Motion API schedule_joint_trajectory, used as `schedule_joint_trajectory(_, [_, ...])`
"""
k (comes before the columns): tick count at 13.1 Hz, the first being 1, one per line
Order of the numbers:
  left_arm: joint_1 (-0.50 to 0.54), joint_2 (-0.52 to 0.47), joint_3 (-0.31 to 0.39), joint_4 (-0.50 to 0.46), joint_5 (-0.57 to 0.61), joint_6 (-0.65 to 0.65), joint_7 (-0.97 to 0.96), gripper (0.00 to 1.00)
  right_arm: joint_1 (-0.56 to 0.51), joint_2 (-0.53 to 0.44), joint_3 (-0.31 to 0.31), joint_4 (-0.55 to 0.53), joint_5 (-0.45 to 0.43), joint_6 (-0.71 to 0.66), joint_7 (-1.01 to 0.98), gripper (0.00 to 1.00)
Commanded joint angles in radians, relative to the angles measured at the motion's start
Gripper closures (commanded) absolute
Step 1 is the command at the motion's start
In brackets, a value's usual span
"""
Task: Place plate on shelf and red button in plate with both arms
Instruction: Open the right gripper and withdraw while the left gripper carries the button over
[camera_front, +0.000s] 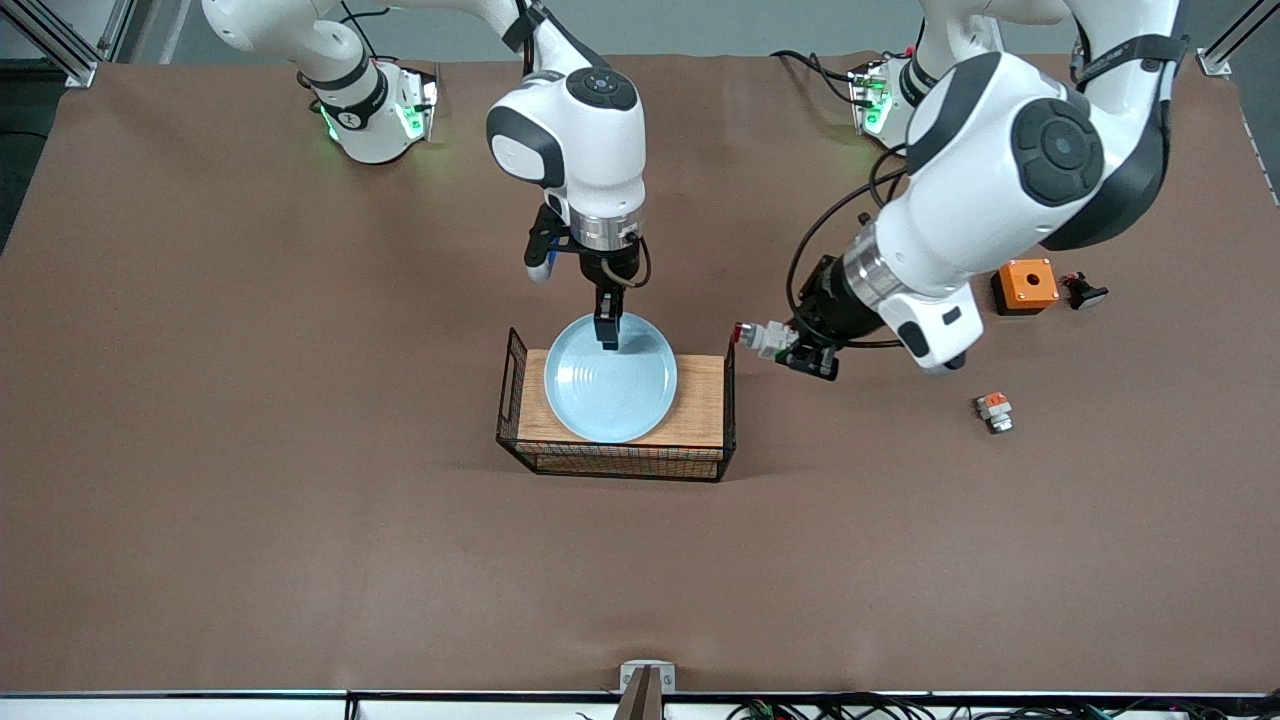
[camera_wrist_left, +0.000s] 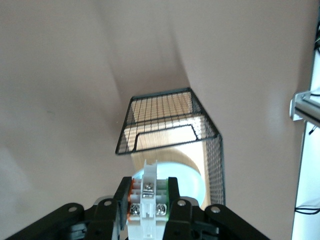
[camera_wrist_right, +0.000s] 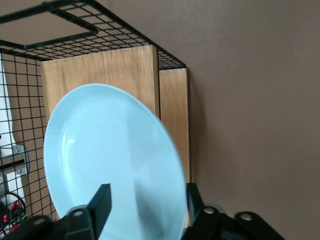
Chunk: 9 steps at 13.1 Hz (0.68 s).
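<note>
The pale blue plate (camera_front: 610, 385) lies on the wooden top of the wire basket (camera_front: 700, 400) in the middle of the table. My right gripper (camera_front: 607, 338) stands over the part of the plate's rim farthest from the front camera. In the right wrist view (camera_wrist_right: 147, 195) its fingers are apart, one over the plate (camera_wrist_right: 110, 150) and one outside the rim. My left gripper (camera_front: 785, 350) is shut on the red button (camera_front: 755, 336), held in the air beside the basket's end toward the left arm. In the left wrist view (camera_wrist_left: 147, 187) the button's white body (camera_wrist_left: 146, 200) sits between the fingers, with the basket (camera_wrist_left: 165, 107) ahead.
An orange box (camera_front: 1024, 284) and a black piece with a pale head (camera_front: 1085, 291) lie toward the left arm's end of the table. A white piece with an orange block (camera_front: 994, 410) lies nearer the front camera than they do.
</note>
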Motion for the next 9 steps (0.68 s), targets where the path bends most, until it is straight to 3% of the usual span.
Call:
schedule_joint_trajectory(1, [-0.04,0.018,0.005,0.021,-0.002,-0.001,-0.055,0.78,-0.012,0.009,0.011,0.023,-0.032,0.006,0.044,0.0])
schedule_joint_trajectory(9, [-0.062,0.037,0.007,0.021,-0.003,-0.001,-0.074,0.78,-0.051,0.011,0.018,0.081,-0.016,-0.023,-0.031,0.0])
